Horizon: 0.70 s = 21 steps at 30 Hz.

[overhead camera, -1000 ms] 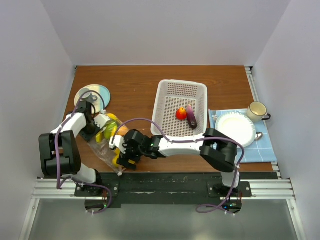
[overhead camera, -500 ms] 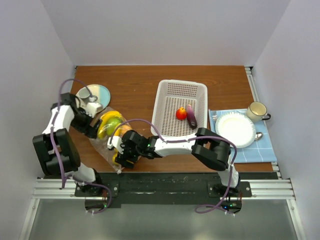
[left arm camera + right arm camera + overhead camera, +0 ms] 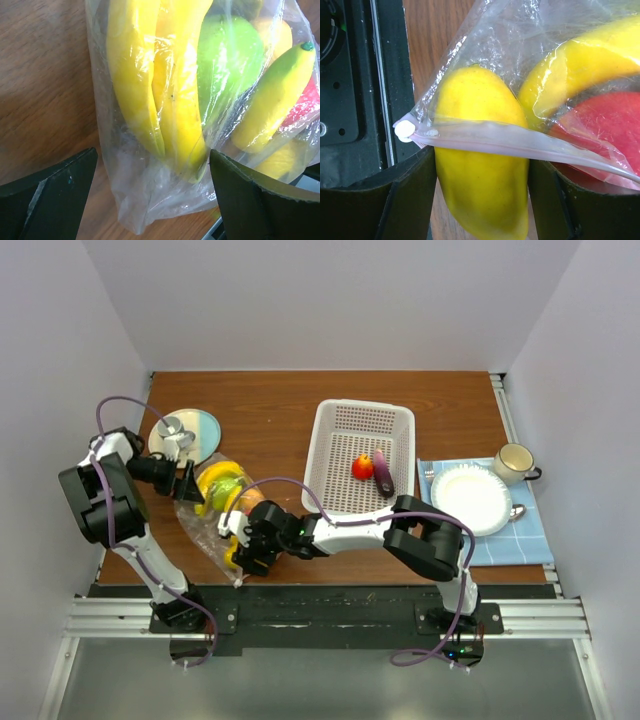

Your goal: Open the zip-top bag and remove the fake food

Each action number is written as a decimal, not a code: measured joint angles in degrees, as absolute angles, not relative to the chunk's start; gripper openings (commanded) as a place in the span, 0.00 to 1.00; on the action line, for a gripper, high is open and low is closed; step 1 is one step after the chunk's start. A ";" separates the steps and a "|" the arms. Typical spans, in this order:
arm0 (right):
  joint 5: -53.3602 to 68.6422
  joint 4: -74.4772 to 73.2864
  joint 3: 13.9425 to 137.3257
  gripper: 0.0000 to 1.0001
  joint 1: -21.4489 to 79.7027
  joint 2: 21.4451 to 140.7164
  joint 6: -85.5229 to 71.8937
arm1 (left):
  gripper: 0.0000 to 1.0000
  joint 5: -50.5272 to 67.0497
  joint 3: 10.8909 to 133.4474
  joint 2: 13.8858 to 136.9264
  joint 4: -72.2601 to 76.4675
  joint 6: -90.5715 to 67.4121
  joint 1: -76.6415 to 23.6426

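Observation:
The clear zip-top bag (image 3: pixel 208 532) lies on the table's near left. It holds fake food: yellow bananas (image 3: pixel 150 75), a green fruit (image 3: pixel 230 55) and a red piece (image 3: pixel 605 125). My left gripper (image 3: pixel 187 480) is open, and its fingers (image 3: pixel 50 200) straddle the bag's sealed end (image 3: pixel 135 200) without touching it. My right gripper (image 3: pixel 243 548) is at the bag's mouth, shut on a yellow fruit (image 3: pixel 480 190) that sticks out under the pink zipper strip (image 3: pixel 510 142). A white slider (image 3: pixel 404 130) sits at the strip's end. A red fruit (image 3: pixel 362 468) and a purple eggplant (image 3: pixel 383 473) lie in the basket.
The white perforated basket (image 3: pixel 330 415) stands mid-table. A pale plate (image 3: pixel 190 430) with a metal piece sits at the far left. On the right, a blue cloth (image 3: pixel 530 540) carries a white paper plate (image 3: pixel 470 495) and a mug (image 3: pixel 513 462). The table's black front rail (image 3: pixel 350 100) is just beside the bag's mouth.
My left gripper opened, let go of the bag and rose a little. My right gripper's jaws narrowed onto the yellow fruit at the bag's mouth.

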State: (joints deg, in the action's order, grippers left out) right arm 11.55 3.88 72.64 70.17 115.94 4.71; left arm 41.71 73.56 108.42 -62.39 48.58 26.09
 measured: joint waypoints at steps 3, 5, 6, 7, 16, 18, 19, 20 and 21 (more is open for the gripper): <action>11.55 4.47 72.23 0.61 70.06 115.81 4.49 | 0.80 42.61 72.53 108.42 -61.14 48.60 26.15; 11.57 4.95 71.90 0.59 69.97 115.72 4.40 | 0.49 43.20 72.03 108.44 -60.82 48.88 26.13; 11.55 4.99 71.88 0.59 69.93 115.70 4.32 | 0.35 43.66 71.88 108.44 -61.10 49.19 26.13; 11.55 5.02 71.88 0.59 69.89 115.70 4.27 | 0.12 44.07 71.83 108.47 -61.54 49.87 26.13; 13.04 3.44 70.04 0.58 69.65 113.84 3.36 | 0.05 44.34 72.49 107.74 -66.06 55.75 26.24; 13.04 2.98 69.45 0.57 69.45 113.21 3.18 | 0.28 44.23 73.12 106.48 -67.79 56.75 26.24; 12.99 2.76 69.17 0.57 69.28 112.92 3.01 | 0.33 44.18 73.47 105.67 -68.53 57.01 26.24; 12.97 2.68 69.06 0.57 69.14 112.84 2.96 | 0.40 44.16 73.67 105.01 -69.01 57.32 26.24; 12.99 2.61 68.97 0.56 68.97 112.73 2.87 | 0.53 44.18 73.78 104.07 -69.60 57.65 26.24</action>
State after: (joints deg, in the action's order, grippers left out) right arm 12.99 2.61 68.97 68.97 112.73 2.87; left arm 44.18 73.78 104.07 -69.60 57.65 26.24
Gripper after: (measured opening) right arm 0.672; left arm 0.331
